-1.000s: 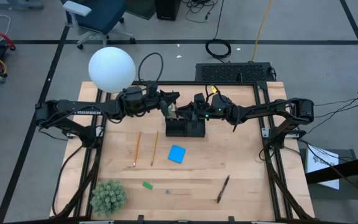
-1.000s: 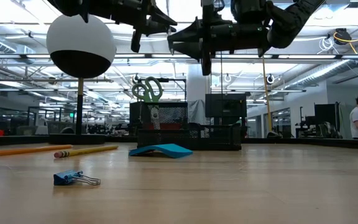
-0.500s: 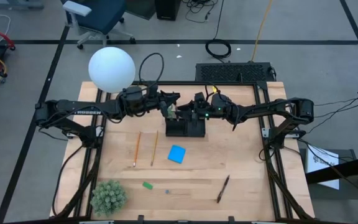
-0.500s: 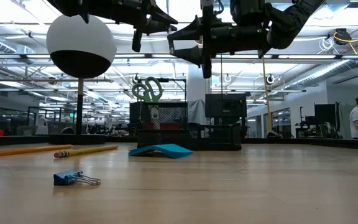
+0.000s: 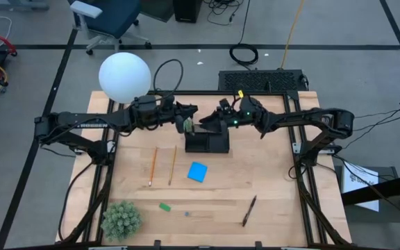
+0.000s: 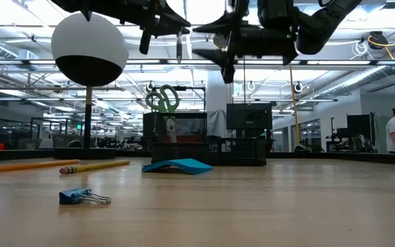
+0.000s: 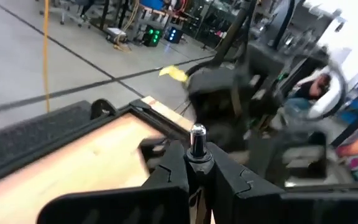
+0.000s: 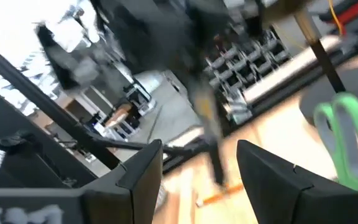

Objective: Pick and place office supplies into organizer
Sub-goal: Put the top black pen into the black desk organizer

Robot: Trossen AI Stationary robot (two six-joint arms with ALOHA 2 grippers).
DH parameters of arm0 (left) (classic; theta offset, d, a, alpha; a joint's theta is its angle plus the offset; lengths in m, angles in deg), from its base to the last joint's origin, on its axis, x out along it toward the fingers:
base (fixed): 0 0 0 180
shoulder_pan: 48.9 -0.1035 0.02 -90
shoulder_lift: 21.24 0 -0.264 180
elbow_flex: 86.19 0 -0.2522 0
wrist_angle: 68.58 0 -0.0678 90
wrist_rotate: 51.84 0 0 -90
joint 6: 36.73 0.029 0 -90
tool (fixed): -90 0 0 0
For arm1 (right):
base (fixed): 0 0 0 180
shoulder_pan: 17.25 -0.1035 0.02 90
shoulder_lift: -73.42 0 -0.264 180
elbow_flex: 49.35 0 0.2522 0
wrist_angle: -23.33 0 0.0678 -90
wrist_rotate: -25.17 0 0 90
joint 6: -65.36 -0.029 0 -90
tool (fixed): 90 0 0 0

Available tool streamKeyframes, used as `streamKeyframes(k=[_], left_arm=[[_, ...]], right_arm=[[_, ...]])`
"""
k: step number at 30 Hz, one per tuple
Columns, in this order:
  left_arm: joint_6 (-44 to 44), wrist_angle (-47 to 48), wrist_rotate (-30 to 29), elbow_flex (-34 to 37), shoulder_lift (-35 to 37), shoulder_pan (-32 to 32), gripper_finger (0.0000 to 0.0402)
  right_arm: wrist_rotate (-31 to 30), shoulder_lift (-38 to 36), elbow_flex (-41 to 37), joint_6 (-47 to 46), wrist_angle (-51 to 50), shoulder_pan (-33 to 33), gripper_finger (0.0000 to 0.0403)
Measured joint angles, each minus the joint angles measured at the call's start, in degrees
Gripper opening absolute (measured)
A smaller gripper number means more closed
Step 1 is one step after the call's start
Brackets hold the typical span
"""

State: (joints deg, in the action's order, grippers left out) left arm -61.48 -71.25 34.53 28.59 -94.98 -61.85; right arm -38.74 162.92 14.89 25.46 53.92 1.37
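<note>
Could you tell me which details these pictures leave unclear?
- Organizer contents: high view, too small, partly under both grippers.
- Pen body: left wrist view, hidden between the left gripper fingers.
- Surroundings of the scissors: right wrist view, motion-blurred.

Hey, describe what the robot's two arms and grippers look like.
Both arms are dark, near-black jointed tubes. The left gripper has two flat black angular fingers. The right gripper has the same dark wedge-shaped fingers. The right arm's wrist shows small green lights and a yellow tag.
</note>
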Motion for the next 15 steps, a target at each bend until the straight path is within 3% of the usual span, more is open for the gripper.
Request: streamKeyframes(k=[7,15], left_arm=[[4.10,0.61,-1.33,0.02,-0.11,-0.02,0.0011],[8.58,2.66,-7.91,0.04,-0.15,0.70,0.0011]], right_arm=[[0.77,-5.65,0.00,-0.59,-0.01,0.88,0.0195],[0.74,-12.10,0.00,-0.50,-0.75,0.89,0.0187]])
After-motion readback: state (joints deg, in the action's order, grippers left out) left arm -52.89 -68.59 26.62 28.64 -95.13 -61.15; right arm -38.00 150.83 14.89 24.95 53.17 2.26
